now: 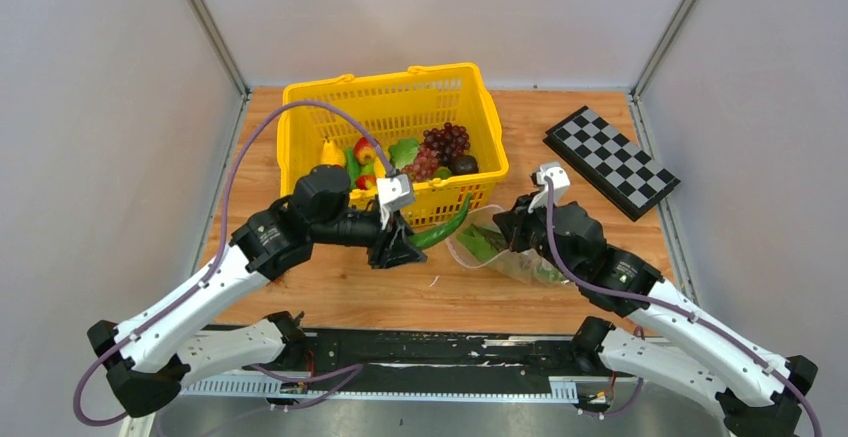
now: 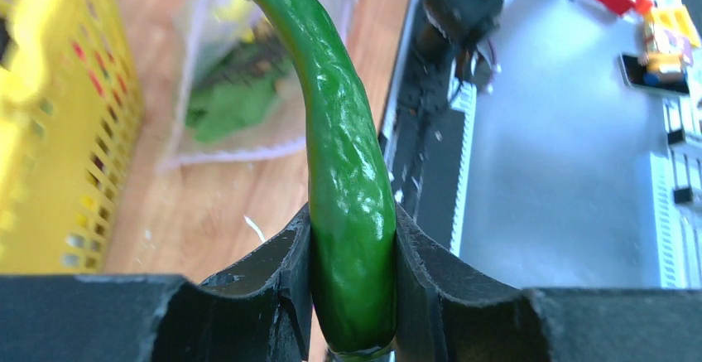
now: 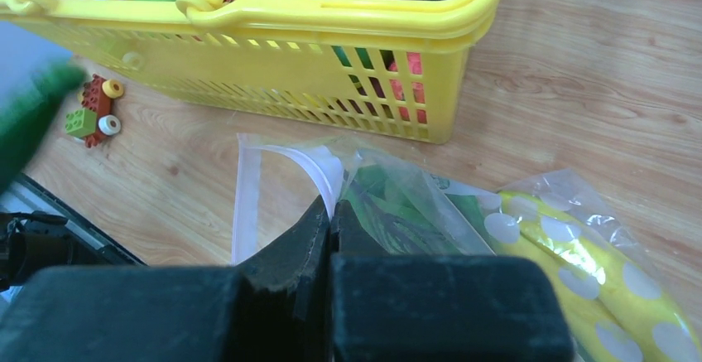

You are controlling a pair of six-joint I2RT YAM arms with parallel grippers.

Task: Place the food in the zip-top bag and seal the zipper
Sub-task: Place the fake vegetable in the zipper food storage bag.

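Note:
My left gripper (image 1: 405, 242) is shut on a long green pod (image 1: 443, 227), its tip pointing toward the mouth of the zip-top bag (image 1: 505, 252); the left wrist view shows the pod (image 2: 348, 188) clamped between both fingers. My right gripper (image 1: 508, 232) is shut on the bag's upper edge by the pale zipper strip (image 3: 319, 163), holding the mouth open. The bag (image 3: 463, 213) lies on the table with leafy greens (image 3: 389, 209) and a yellow banana (image 3: 579, 267) inside. More food, grapes (image 1: 440, 149), a red apple and greens, sits in the yellow basket (image 1: 300, 147).
The yellow basket stands just behind the bag and the pod. A black-and-white chequered board (image 1: 612, 162) lies at the back right. A small toy of coloured bricks (image 3: 95, 105) lies on the wood beside the basket. The black front rail (image 1: 420, 347) runs along the near edge.

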